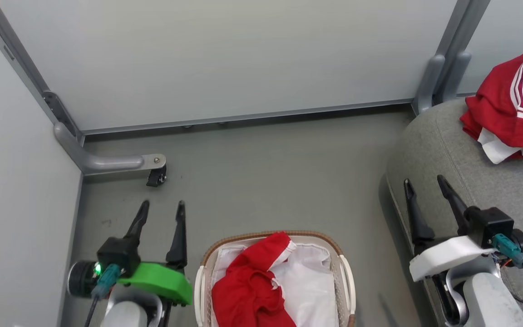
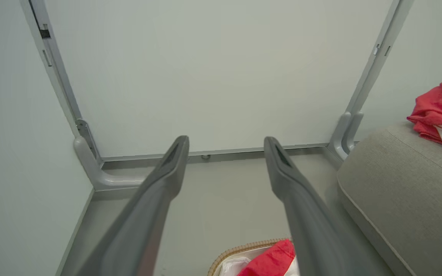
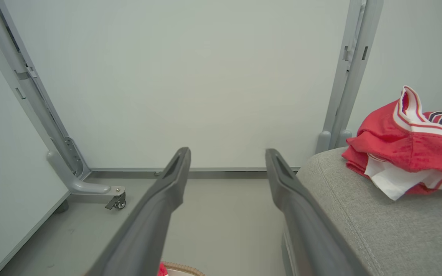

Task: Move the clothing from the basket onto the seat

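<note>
Head view looks down on pale grey partition panels [image 1: 225, 59] meeting a grey floor [image 1: 266, 172]. At the right stands the large rounded seat [image 1: 443, 150] in grey woven fabric, with a seam along its edge. On its top, far right, a bright red sports garment [image 1: 506, 109] with white striped trim and dark lettering lies crumpled. At bottom centre sits the small oval cream-white plastic basket [image 1: 316, 234] with a brown woven rim and white clothing inside [image 1: 309, 277]. The second red garment [image 1: 243, 286] lies in its left half. The left gripper [image 1: 161, 206] hovers over the floor just left of the basket, fingers spread, empty. The right gripper [image 1: 424, 181] hangs at the seat's near edge, fingers apart, holding nothing. A small black caster [image 1: 156, 176] sits under the left partition foot.
</note>
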